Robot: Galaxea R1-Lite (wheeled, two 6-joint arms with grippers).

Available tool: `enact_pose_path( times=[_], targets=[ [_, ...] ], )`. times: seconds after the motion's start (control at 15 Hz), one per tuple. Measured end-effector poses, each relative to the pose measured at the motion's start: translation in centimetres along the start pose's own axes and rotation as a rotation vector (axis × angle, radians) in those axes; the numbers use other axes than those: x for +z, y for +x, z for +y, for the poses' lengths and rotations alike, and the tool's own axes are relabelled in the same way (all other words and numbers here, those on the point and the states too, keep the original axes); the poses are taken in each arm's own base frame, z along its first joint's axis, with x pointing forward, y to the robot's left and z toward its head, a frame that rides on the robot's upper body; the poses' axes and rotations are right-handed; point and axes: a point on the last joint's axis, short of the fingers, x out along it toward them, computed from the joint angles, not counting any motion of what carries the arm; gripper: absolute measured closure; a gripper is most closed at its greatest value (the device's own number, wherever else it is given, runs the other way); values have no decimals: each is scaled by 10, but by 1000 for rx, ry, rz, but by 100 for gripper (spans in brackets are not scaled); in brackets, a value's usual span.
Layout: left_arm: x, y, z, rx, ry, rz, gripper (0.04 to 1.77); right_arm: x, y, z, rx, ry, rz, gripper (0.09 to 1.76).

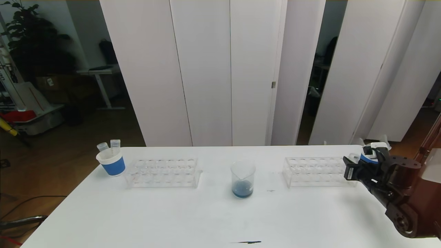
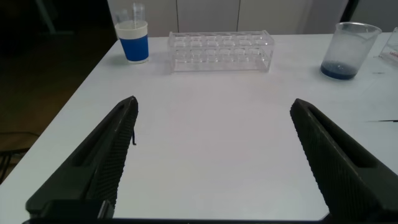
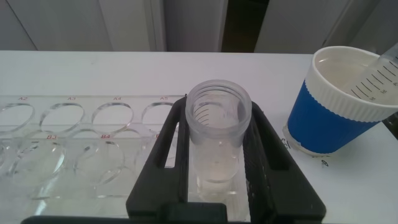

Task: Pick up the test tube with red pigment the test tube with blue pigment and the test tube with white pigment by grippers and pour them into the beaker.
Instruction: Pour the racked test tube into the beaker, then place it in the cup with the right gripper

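1. Left pincer: its two jaws stand wide apart over bare tabletop, holding nothing. It does not show in the head view. From it, the beaker sits at the upper right of its wrist frame, well apart.

2. Beaker: at centre frame in the head view, upright on the tabletop between the left rack and the right rack. A dark blue pool lies in its bottom.

3. Right pincer: at the right edge of the head view, just past the right rack's end. Its jaws are closed on a clear tube, which stands upright, mouth up, with pale whitish liquid low inside. Judged to be the white-pigment tube.

4. Blue-banded cup: just beside the held tube, on the side away from the rack.

5. Deciding relation: the beaker lies to the left of the right pincer in the head view, beyond the whole right rack. The right arm is nearer. The tube's long axis is vertical, so pouring will require a carry leftward, then a tilt over the rim.
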Motion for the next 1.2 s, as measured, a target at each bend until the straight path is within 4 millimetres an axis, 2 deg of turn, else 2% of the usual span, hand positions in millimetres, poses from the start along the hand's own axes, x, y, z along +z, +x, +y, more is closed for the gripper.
enact_pose_path(
  times=[0.67, 1.2],
  targets=[
    [0, 0, 0, 0, 0, 0, 6, 2, 0, 0, 3, 1, -5, 127],
    [0, 0, 0, 0, 0, 0, 6, 29, -4, -1, 10, 9, -93, 127]
  ],
)
